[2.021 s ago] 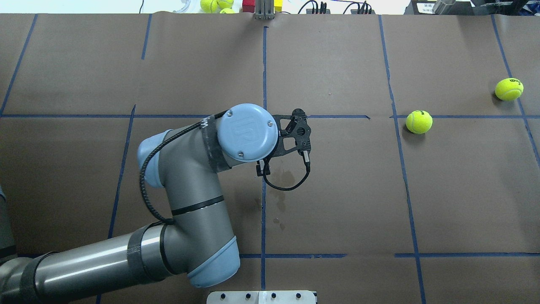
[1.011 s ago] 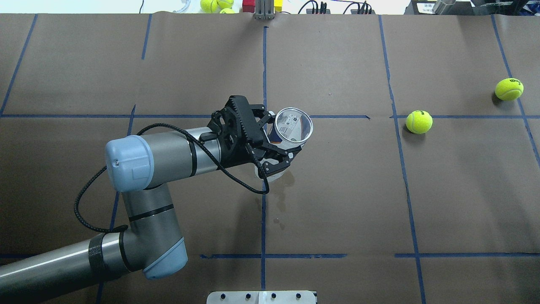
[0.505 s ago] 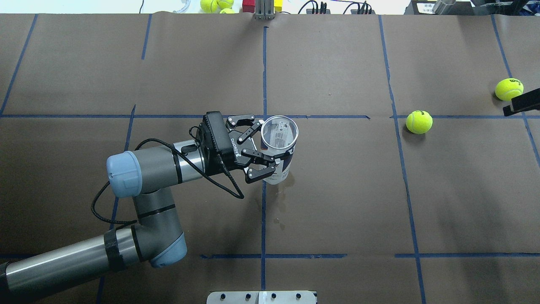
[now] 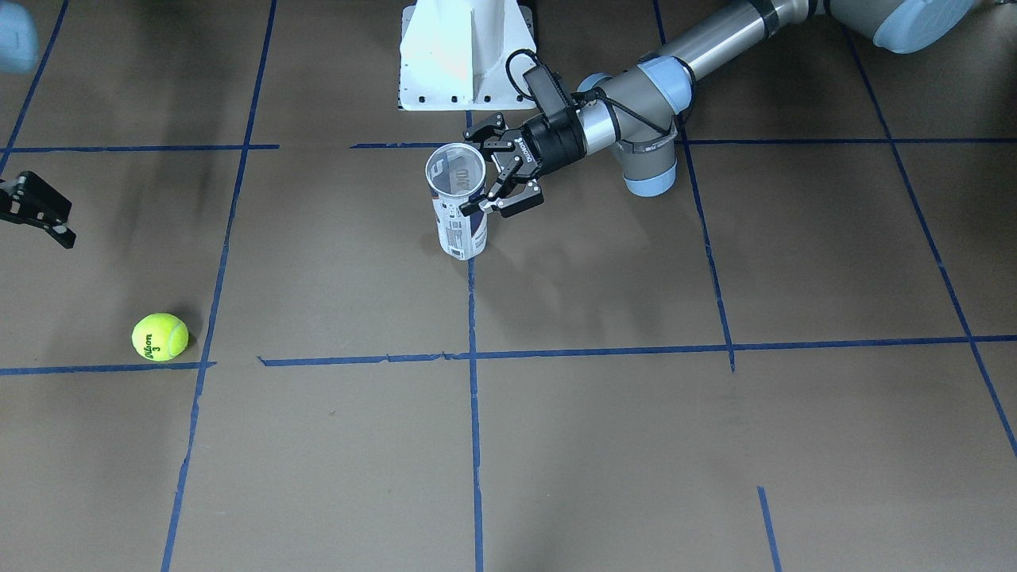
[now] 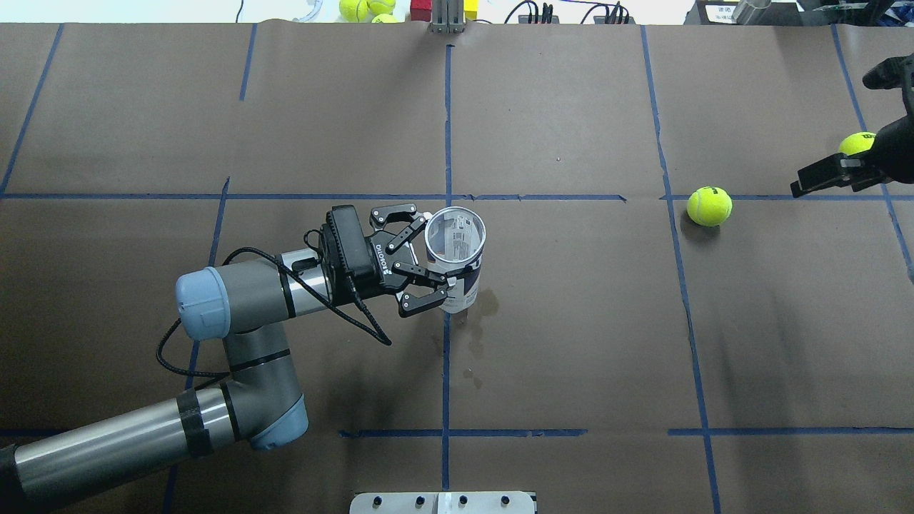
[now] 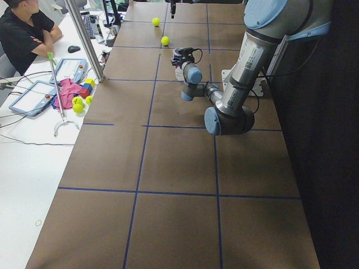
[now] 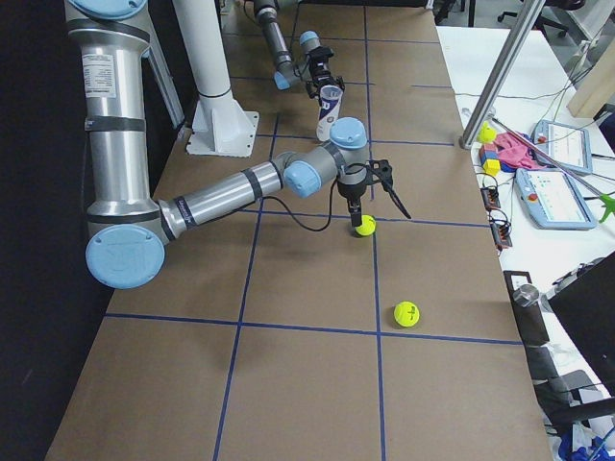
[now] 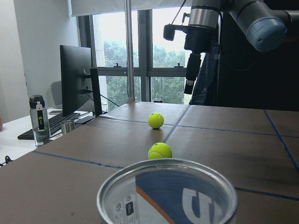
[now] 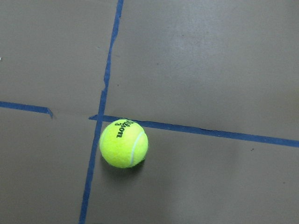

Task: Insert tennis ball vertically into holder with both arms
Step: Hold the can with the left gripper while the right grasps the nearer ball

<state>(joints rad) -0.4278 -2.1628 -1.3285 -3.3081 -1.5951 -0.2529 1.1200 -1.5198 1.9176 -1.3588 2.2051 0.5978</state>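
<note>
A clear holder (image 5: pixel 468 285) with a navy and white label is held upright just above the middle of a brown paper-covered table (image 5: pixel 571 343). Its open mouth faces up, and its base is above a blue tape line (image 5: pixel 446 107). No ball shows inside it.

The left gripper (image 5: pixel 437 251) meets the holder from the left arm's side and lies level. Its jaws are spread wide and pressed against the holder's upper wall, clasping it.

The tennis ball (image 5: pixel 709 205) lies on the table well apart from the holder, toward the right arm's side. It rests just beside a crossing of tape lines, and black lettering shows on top of it in the right wrist view. A second ball (image 5: pixel 855 142) lies farther from the holder in the same direction.

The right gripper (image 7: pixel 377 207) hangs in the air above the table, far from the holder and out by the two balls. Its jaws are wide apart and hold nothing. In the overhead view it partly hides the second ball.

A white pedestal (image 4: pixel 466 56) stands on the robot's side of the holder. On the holder's opposite side, past the table edge, a person (image 6: pixel 22 33) in a black top sits at a white desk.
</note>
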